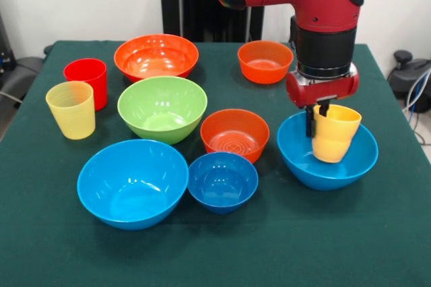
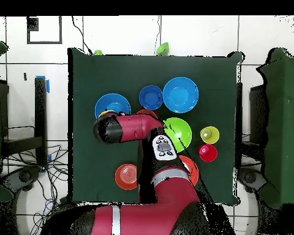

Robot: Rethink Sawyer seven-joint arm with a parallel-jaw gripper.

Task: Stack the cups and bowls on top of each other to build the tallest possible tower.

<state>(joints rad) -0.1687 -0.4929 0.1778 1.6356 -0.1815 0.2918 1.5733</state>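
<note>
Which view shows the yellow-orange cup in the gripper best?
Front view: the yellow-orange cup hangs tilted in the gripper, over the light-blue bowl. Overhead, the arm covers most of the cup; only its edge shows.

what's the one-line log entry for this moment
gripper: shut on yellow-orange cup | cup: over light blue bowl, contact unclear | tower: not started | other bowls, red cup, pale yellow cup: loose on table

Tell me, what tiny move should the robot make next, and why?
Probably lower a little, then let go: the pincer grips the yellow-orange cup by its rim, inside the light-blue bowl that would serve as a base.
</note>
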